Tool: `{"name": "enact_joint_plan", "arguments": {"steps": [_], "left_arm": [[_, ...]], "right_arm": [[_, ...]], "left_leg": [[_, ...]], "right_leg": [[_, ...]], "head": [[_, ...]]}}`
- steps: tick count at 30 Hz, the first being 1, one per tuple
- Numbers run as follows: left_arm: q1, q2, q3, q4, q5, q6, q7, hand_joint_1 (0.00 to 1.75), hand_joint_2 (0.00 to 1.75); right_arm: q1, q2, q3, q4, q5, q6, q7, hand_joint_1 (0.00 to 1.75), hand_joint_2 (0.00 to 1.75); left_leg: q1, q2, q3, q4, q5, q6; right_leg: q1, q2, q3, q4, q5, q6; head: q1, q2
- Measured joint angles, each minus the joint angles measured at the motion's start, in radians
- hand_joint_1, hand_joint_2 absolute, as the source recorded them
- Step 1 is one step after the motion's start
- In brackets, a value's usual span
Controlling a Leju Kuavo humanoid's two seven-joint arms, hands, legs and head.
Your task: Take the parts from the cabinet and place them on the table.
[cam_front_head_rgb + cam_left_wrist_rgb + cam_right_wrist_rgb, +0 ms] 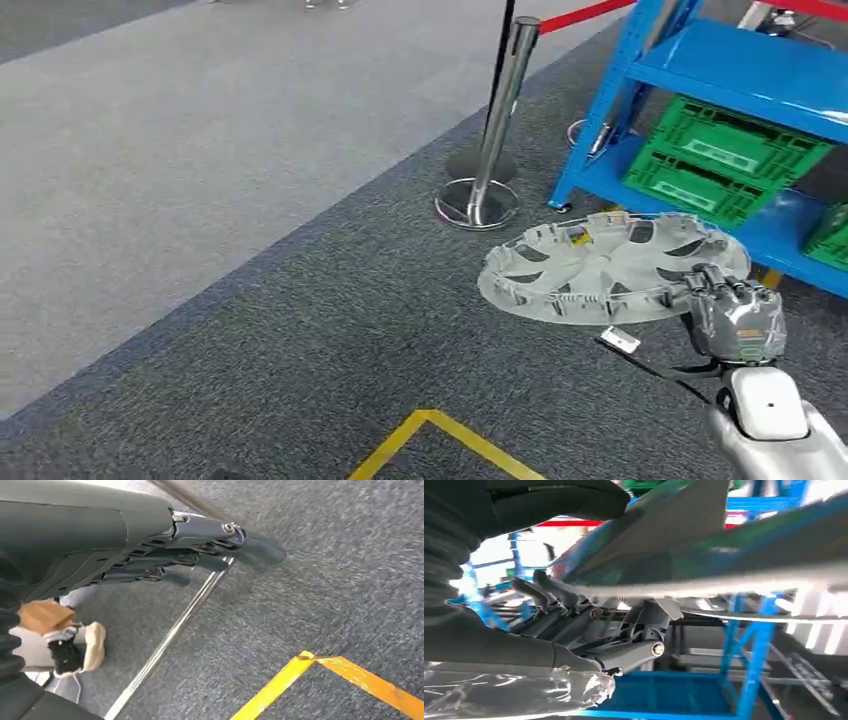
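A silver-grey wheel cover (608, 268) hangs flat above the carpet, and my right hand (733, 312) grips its right rim. In the right wrist view the wheel cover (704, 540) crosses the picture as a blurred grey band, with my right hand's fingers (624, 630) clamped under its edge. Behind it stands the blue cabinet (730, 70), with green crates (722, 158) on its lower shelf. My left hand (200, 547) hangs over the floor, fingers straight and close together, holding nothing.
A chrome stanchion post (492, 130) with a round base stands left of the cabinet, and a red barrier belt (585, 14) runs from its top. Yellow floor tape (440, 440) marks a corner near me. A person's shoe (75, 650) shows beside my left hand.
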Motion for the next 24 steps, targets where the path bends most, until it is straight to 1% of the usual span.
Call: {"name": "enact_joint_plan", "arguments": {"steps": [1,2,3,4,5,6,7,8,9,10,11,12,13,14,15,16,17,18,19,20,21,22,23,24], "left_arm": [[0.001,0.0,0.0,0.0,0.0,0.0,0.0,0.0,1.75],[0.002,0.0,0.0,0.0,0.0,0.0,0.0,0.0,1.75],[0.002,0.0,0.0,0.0,0.0,0.0,0.0,0.0,1.75],[0.002,-0.001,0.0,0.0,0.0,0.0,0.0,0.0,1.75],[0.001,-0.001,0.0,0.0,0.0,0.0,0.0,0.0,1.75],[-0.001,0.0,0.0,0.0,0.0,0.0,0.0,0.0,1.75],[0.0,0.0,0.0,0.0,0.0,0.0,0.0,0.0,1.75],[0.005,0.0,0.0,0.0,0.001,0.0,0.0,0.0,1.75],[0.008,0.0,0.0,0.0,0.0,0.0,0.0,0.0,1.75],[0.01,0.003,0.0,0.0,0.0,0.0,0.0,0.0,1.75],[0.01,0.001,0.0,0.0,0.001,0.0,0.0,0.0,1.75],[0.007,0.001,0.0,0.0,0.0,0.0,0.0,0.0,1.75],[0.003,0.001,0.0,0.0,0.001,0.0,0.0,0.0,1.75],[0.003,0.001,0.0,0.0,0.002,0.0,0.0,0.0,1.75],[0.003,0.001,0.0,0.0,0.003,0.0,0.0,0.0,1.75],[0.005,0.0,0.0,0.0,0.007,0.0,0.0,0.0,1.75],[0.006,0.0,0.0,0.0,0.009,0.001,0.0,0.0,1.75],[0.007,0.0,0.0,0.0,0.01,0.001,0.0,0.0,1.75],[0.006,0.0,0.0,0.0,0.013,0.003,0.0,0.0,1.75],[0.006,0.001,0.001,0.0,0.015,0.004,0.0,0.0,1.75],[0.001,0.001,0.001,0.0,0.016,0.004,0.0,0.0,1.75],[0.0,0.001,0.002,0.0,0.016,0.005,0.0,0.0,1.75],[0.001,0.002,0.002,0.0,0.017,0.005,0.0,0.0,1.75],[0.003,0.002,0.003,0.0,0.018,0.006,0.0,0.0,1.75]], "right_arm": [[0.0,0.0,0.002,0.002,0.0,0.0,0.0,1.75,1.75],[0.0,0.0,0.002,0.002,0.0,0.0,-0.001,1.75,1.75],[0.0,0.0,0.003,0.002,0.001,0.0,-0.001,1.75,1.75],[0.0,0.0,0.003,0.002,0.001,0.0,-0.001,1.75,1.75],[-0.002,0.0,0.003,0.003,0.001,0.0,-0.001,1.75,1.75],[-0.002,0.0,0.003,0.003,0.0,0.0,0.0,1.75,1.75],[-0.004,0.0,0.003,0.004,0.0,0.0,0.0,1.75,1.75],[-0.008,0.0,0.005,0.003,0.001,0.0,-0.001,1.75,1.75],[-0.009,0.0,0.005,0.003,0.001,0.0,-0.001,1.75,1.75],[-0.011,0.001,0.007,0.003,0.001,0.0,-0.001,1.75,1.75],[-0.01,0.001,0.007,0.003,0.002,0.0,0.0,1.75,1.75],[-0.01,0.001,0.007,0.003,0.002,0.0,0.0,1.75,1.75],[-0.011,0.001,0.007,0.003,0.002,0.0,0.0,1.75,1.75],[-0.012,0.001,0.007,0.004,0.002,0.0,0.0,1.75,1.75],[-0.014,0.001,0.009,0.004,0.003,0.0,0.0,1.75,1.75],[-0.015,0.002,0.011,0.006,0.004,0.0,0.0,1.75,1.75],[-0.018,0.002,0.013,0.008,0.005,0.0,0.0,1.75,1.75],[-0.022,0.002,0.014,0.01,0.005,0.0,0.0,1.75,1.75],[-0.03,0.002,0.016,0.012,0.006,0.0,0.0,1.75,1.75],[-0.036,0.003,0.019,0.014,0.008,0.0,0.0,1.75,1.75],[-0.041,0.003,0.02,0.017,0.008,0.0,0.002,1.75,1.75],[-0.047,0.003,0.021,0.02,0.008,0.0,0.002,1.75,1.75],[-0.056,0.005,0.026,0.023,0.01,0.0,0.002,1.75,1.75],[-0.065,0.007,0.03,0.027,0.01,0.0,0.002,1.75,1.75]], "left_leg": [[0.0,-0.015,0.002,0.0,0.0,0.0],[0.0,-0.031,0.005,0.001,0.0,-0.001],[0.001,-0.047,0.008,0.002,-0.002,-0.002],[0.001,-0.06,0.011,0.005,-0.005,-0.007],[-0.001,-0.071,0.009,0.007,-0.006,-0.012],[-0.002,-0.085,-0.001,0.017,-0.007,-0.017],[0.003,-0.094,-0.009,0.015,-0.001,-0.025],[0.007,-0.105,-0.012,0.014,0.002,-0.031],[0.007,-0.116,-0.014,0.014,0.003,-0.035],[0.005,-0.088,-0.016,0.02,-0.005,-0.039],[-0.001,-0.023,-0.027,0.045,-0.024,-0.047],[0.002,0.005,-0.056,0.102,-0.056,-0.052],[0.006,0.021,-0.101,0.188,-0.094,-0.056],[0.01,0.027,-0.14,0.263,-0.121,-0.059],[0.012,0.028,-0.169,0.315,-0.131,-0.061],[0.014,0.029,-0.173,0.316,-0.117,-0.061],[0.014,0.031,-0.155,0.277,-0.081,-0.06],[0.014,0.036,-0.12,0.207,-0.038,-0.057],[0.011,0.056,-0.07,0.112,0.009,-0.05],[0.002,0.105,-0.038,0.047,0.021,-0.04],[-0.012,0.121,-0.027,0.027,0.009,-0.035],[-0.01,0.114,-0.032,0.025,0.004,-0.029],[-0.011,0.102,-0.034,0.025,0.004,-0.027],[-0.013,0.089,-0.035,0.023,0.004,-0.022]], "right_leg": [[0.0,0.0,0.0,-0.017,0.026,0.0],[-0.001,0.001,0.022,-0.075,0.072,0.0],[-0.003,0.006,0.057,-0.159,0.124,-0.002],[-0.008,0.034,0.096,-0.252,0.175,-0.002],[-0.012,0.083,0.114,-0.283,0.164,-0.003],[-0.014,0.083,0.134,-0.312,0.158,-0.005],[-0.008,0.074,0.128,-0.303,0.159,-0.008],[-0.005,0.064,0.126,-0.301,0.159,-0.012],[-0.006,0.054,0.128,-0.304,0.161,-0.015],[-0.011,0.04,0.134,-0.312,0.165,-0.022],[-0.009,0.029,0.138,-0.314,0.163,-0.029],[-0.007,0.015,0.139,-0.314,0.161,-0.035],[-0.004,-0.001,0.14,-0.313,0.159,-0.038],[-0.002,-0.016,0.141,-0.313,0.157,-0.041],[-0.001,-0.029,0.143,-0.313,0.154,-0.042],[0.0,-0.042,0.146,-0.313,0.152,-0.041],[0.0,-0.055,0.15,-0.313,0.148,-0.04],[0.0,-0.066,0.155,-0.313,0.145,-0.039],[0.001,-0.078,0.163,-0.313,0.14,-0.036],[0.001,-0.088,0.167,-0.314,0.135,-0.033],[0.011,-0.095,0.166,-0.31,0.129,-0.023],[0.012,-0.106,0.166,-0.311,0.128,-0.02],[0.012,-0.119,0.168,-0.315,0.127,-0.017],[0.011,-0.132,0.174,-0.32,0.126,-0.012]], "head": [[0.0,0.0],[0.0,0.0],[0.0,0.0],[0.001,0.0],[-0.001,0.0],[-0.001,0.0],[-0.002,0.0],[0.0,0.0],[-0.001,0.0],[-0.002,0.0],[-0.008,0.0],[-0.016,0.0],[-0.013,0.0],[-0.014,0.0],[-0.015,0.0],[-0.014,0.0],[-0.015,0.0],[-0.014,0.0],[-0.014,0.0],[-0.014,0.0],[-0.016,0.0],[-0.013,0.0],[-0.013,0.0],[-0.016,0.0]]}}
